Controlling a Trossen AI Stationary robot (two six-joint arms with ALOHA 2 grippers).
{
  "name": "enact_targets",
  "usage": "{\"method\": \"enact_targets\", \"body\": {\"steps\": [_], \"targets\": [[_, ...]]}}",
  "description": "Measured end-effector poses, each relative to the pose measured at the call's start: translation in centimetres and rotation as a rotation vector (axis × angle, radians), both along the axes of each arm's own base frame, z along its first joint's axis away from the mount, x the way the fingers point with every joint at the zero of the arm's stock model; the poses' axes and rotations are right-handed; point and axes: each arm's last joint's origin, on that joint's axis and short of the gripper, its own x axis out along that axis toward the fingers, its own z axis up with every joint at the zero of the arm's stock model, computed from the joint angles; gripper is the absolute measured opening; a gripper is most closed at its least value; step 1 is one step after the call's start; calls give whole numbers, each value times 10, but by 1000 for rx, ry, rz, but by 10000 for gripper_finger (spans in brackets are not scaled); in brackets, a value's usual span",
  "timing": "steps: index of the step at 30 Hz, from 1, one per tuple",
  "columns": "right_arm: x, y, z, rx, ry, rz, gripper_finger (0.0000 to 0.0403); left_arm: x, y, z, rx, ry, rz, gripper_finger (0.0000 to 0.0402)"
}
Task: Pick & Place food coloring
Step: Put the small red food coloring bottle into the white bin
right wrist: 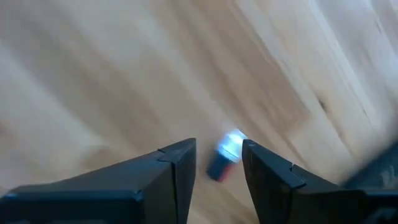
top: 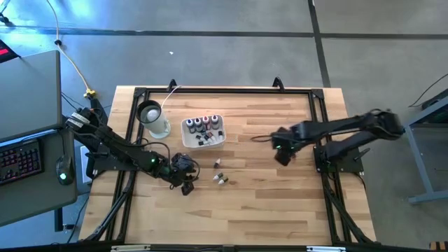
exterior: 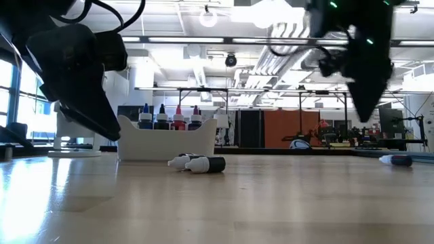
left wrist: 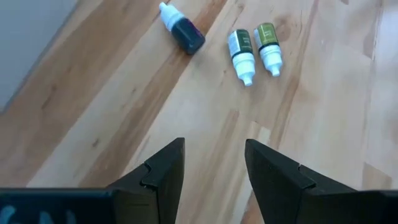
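Right gripper point(right wrist: 216, 163), jaws apart, hovers over a small dark white-capped dropper bottle point(right wrist: 224, 157) on the wooden desk point(top: 280, 203); next, lower and close. Left gripper point(left wrist: 214, 168), jaws apart, waits near three loose bottles point(left wrist: 242, 45)

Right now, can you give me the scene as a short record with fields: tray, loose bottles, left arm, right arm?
tray: white tray holds bottles upright, beside the cup
loose bottles: three bottles lying on the table ahead of the left gripper
left arm: jaws open, empty
right arm: right gripper over bare wood, one small bottle seen between its jaws; grasp unclear
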Motion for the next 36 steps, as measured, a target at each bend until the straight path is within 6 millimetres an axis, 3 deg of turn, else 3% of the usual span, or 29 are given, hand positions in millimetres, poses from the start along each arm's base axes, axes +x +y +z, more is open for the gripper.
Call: {"method": "enact_targets", "body": {"steps": [3,6,13,36], "targets": [[-32,-10,-23,2,7,-90,124,0,-1,0,-24,6,-1,168],[-48,-17,-42,34,-51,-169,124,0,-1,0,-22,5,1,168],[-62,-22,-70,126,-67,-209,124,2,-1,2,-36,-31,4,168],[-65,-9,-73,143,-31,-125,124,3,-2,3,-36,-47,1,168]]}}
